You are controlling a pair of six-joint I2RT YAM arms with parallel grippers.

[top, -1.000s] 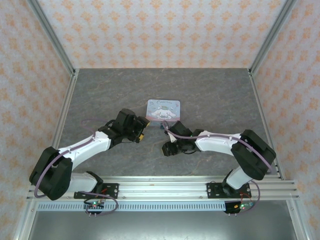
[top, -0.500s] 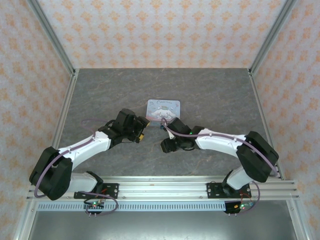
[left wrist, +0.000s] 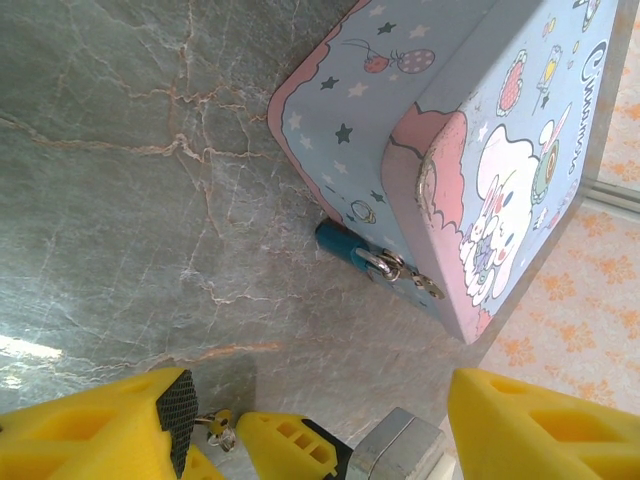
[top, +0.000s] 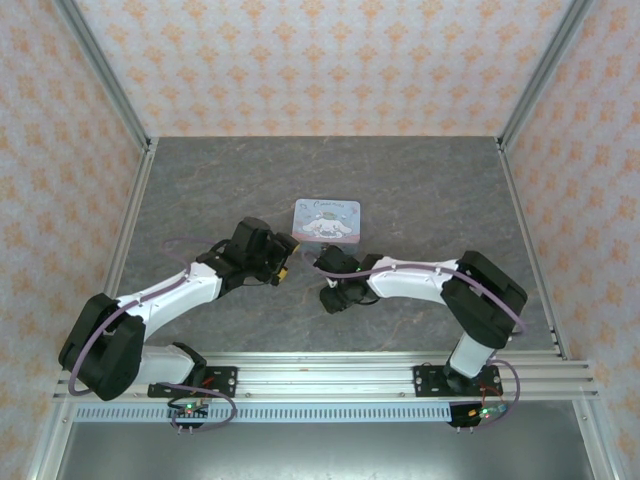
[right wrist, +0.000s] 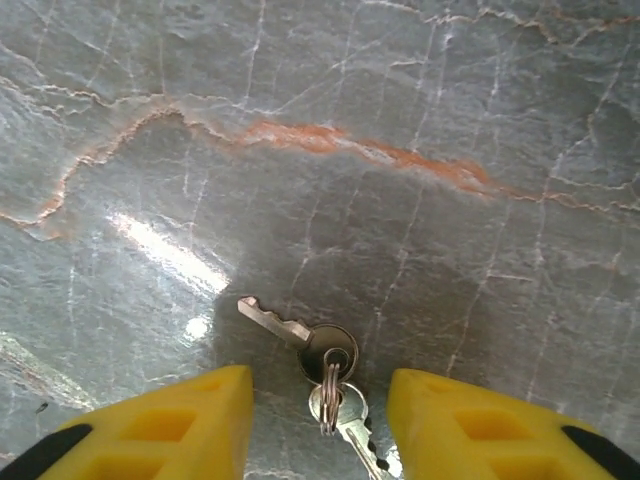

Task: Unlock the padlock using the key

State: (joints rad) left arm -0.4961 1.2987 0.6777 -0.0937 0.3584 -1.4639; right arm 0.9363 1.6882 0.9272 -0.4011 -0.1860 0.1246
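Between the parted right fingers [right wrist: 190,425], the small silvery metal key [right wrist: 275,322] lies on the grey counter [right wrist: 480,110]; closing may catch its ring [right wrist: 326,398] instead. Left fingers [left wrist: 530,425] stand wide near the dark bluish padlock [left wrist: 343,245].

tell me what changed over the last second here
The right arm swung its elbow left toward the middle, and its forearm shifted left with it. The right gripper stays low over the key, jaws apart, nothing gripped. The left arm and the tin are unchanged.
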